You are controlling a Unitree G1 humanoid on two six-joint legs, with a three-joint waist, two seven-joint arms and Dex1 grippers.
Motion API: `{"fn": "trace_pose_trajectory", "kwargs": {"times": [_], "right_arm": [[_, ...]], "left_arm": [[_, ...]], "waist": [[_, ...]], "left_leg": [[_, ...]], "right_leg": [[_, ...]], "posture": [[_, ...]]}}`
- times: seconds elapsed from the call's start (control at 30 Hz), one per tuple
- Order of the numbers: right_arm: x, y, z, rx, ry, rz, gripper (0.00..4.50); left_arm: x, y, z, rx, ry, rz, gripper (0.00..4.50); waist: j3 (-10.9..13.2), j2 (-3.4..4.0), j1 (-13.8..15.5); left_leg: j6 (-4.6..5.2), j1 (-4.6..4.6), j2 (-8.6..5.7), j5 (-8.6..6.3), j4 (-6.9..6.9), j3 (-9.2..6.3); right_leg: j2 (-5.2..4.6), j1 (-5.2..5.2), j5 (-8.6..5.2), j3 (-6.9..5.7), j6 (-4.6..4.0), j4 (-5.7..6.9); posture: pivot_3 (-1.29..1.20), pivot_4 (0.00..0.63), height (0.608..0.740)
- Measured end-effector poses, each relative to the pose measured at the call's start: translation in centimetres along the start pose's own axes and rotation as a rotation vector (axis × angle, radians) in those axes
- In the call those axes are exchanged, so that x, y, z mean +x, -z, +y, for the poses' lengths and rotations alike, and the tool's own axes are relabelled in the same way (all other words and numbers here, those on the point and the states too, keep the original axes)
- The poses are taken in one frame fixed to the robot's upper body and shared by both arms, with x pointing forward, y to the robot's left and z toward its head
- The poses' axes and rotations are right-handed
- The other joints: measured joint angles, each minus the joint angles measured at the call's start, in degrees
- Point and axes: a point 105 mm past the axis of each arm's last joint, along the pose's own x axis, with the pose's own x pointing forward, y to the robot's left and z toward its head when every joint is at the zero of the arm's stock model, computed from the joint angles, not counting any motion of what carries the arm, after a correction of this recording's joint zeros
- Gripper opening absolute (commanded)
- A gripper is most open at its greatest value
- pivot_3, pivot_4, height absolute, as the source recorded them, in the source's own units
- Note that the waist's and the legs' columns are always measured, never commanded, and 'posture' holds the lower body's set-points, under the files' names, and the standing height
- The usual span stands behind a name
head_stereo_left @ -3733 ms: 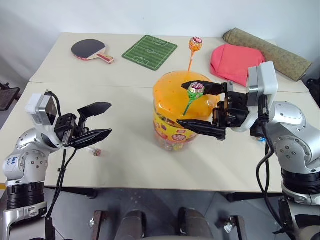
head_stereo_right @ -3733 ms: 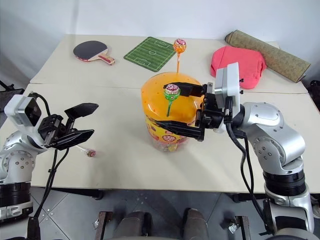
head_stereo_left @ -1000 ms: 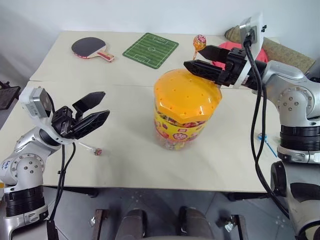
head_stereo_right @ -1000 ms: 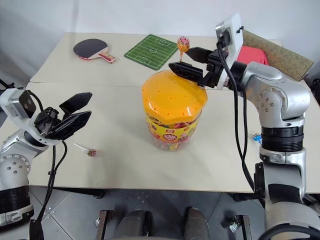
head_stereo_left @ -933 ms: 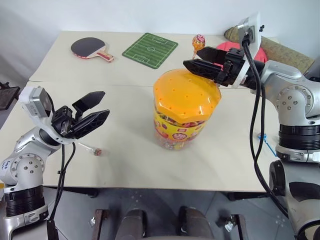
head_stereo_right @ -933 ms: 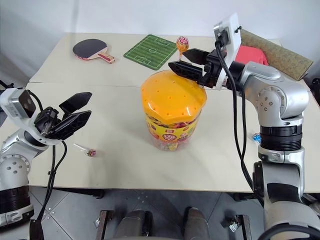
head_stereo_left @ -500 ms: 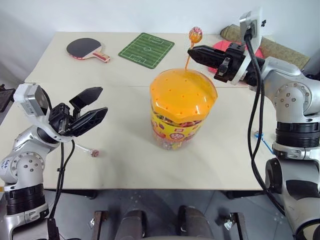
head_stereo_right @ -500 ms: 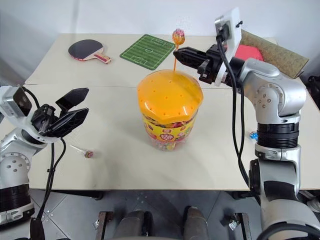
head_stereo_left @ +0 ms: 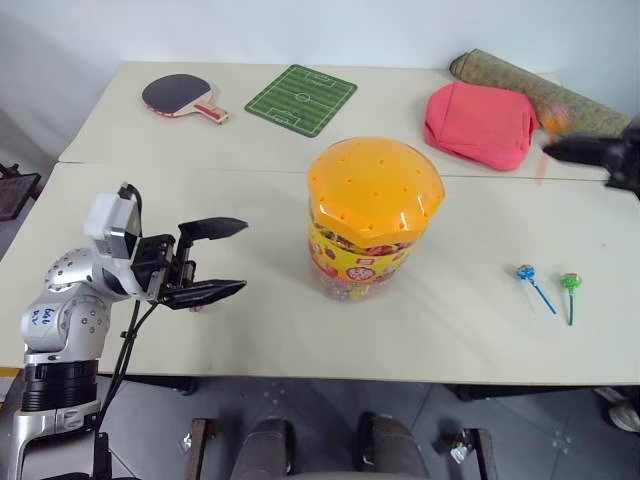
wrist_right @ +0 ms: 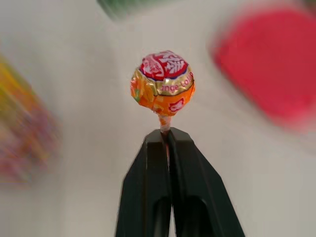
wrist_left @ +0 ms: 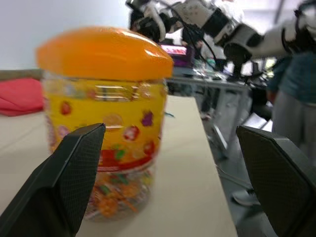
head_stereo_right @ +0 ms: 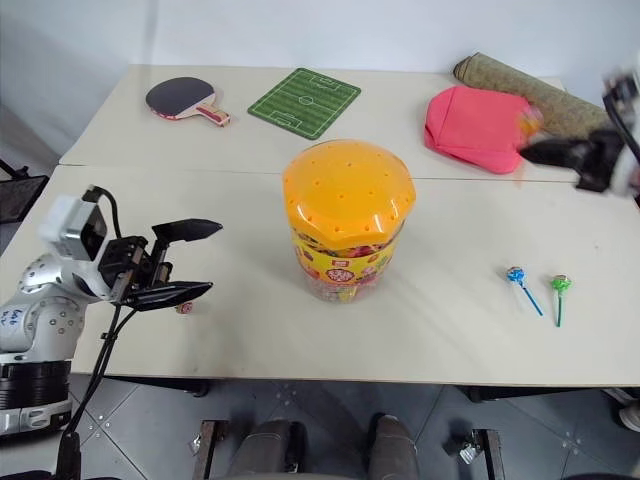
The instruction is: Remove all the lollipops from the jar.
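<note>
Since a second ago the right gripper (wrist_right: 167,136) has swung way out to the right, jaws clamped on the stick of the orange-wrapped lollipop (wrist_right: 162,83). On the left, the left gripper (head_stereo_left: 220,259) hovers with jaws wide apart, pointed at the big clear plastic jar with the domed orange lid (head_stereo_left: 371,220) mid-surface. Further right, a blue lollipop (head_stereo_left: 525,273) and a green lollipop (head_stereo_left: 570,283) lie side by side on the beige surface (head_stereo_left: 250,200).

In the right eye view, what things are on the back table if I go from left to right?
Ping-pong paddle → green soccer-field mat → pink cloth → rolled-up mat.
</note>
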Motion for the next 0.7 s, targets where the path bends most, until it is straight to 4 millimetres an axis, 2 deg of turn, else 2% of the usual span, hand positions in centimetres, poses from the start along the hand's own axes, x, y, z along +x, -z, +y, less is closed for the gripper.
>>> {"fn": "trace_pose_trajectory", "kwargs": {"times": [0.07,0.13,0.3,0.43,0.57,0.7], "right_arm": [[0.9,3.8,-0.6,-0.021,0.024,0.133,0.04],[1.5,6.2,-1.0,-0.053,0.038,0.199,0.04],[3.2,9.9,-1.4,-0.118,0.063,0.225,0.04],[3.6,10.4,-1.4,-0.105,0.065,0.233,0.04],[3.3,10.1,-1.9,-0.091,0.097,0.218,0.97],[2.9,9.3,-2.0,-0.088,0.089,0.167,2.39]], "left_arm": [[0.0,0.7,-0.2,-0.01,0.007,0.035,4.5],[0.1,1.1,-0.2,-0.019,0.005,0.058,4.5],[-0.3,1.3,0.3,-0.025,-0.069,0.067,4.5],[-1.0,1.3,0.4,-0.045,-0.121,0.092,4.5],[-1.2,0.7,0.6,-0.058,-0.16,0.11,4.5],[-1.8,0.9,1.0,-0.099,-0.233,0.124,4.5]], "waist": [[0.01,0.02,-0.62],[0.05,0.17,-1.17],[0.02,0.21,-1.22],[0.02,0.22,-0.9],[0.02,0.22,-0.47],[0.02,0.22,-0.58]], "left_leg": [[0.0,0.01,0.0,0.0,0.04,0.13],[0.01,0.06,0.01,0.01,0.06,0.3],[0.01,0.16,0.06,0.01,0.06,0.29],[0.01,0.15,0.06,0.01,0.11,0.26],[0.01,0.13,0.04,0.01,0.14,0.2],[0.01,0.13,0.04,0.01,0.13,0.2]], "right_leg": [[-0.01,-0.03,0.0,0.09,0.0,0.0],[-0.02,-0.06,0.0,0.24,0.0,0.03],[-0.02,-0.06,0.0,0.24,0.0,0.15],[-0.02,-0.06,0.0,0.23,0.0,0.15],[-0.04,-0.02,0.0,0.22,0.0,0.15],[-0.03,-0.02,0.0,0.21,0.0,0.15]], "posture": [[0.0,0.15,0.74],[0.0,0.15,0.74],[0.0,0.15,0.74],[0.0,0.15,0.74],[0.0,0.15,0.74],[0.0,0.15,0.74]]}}
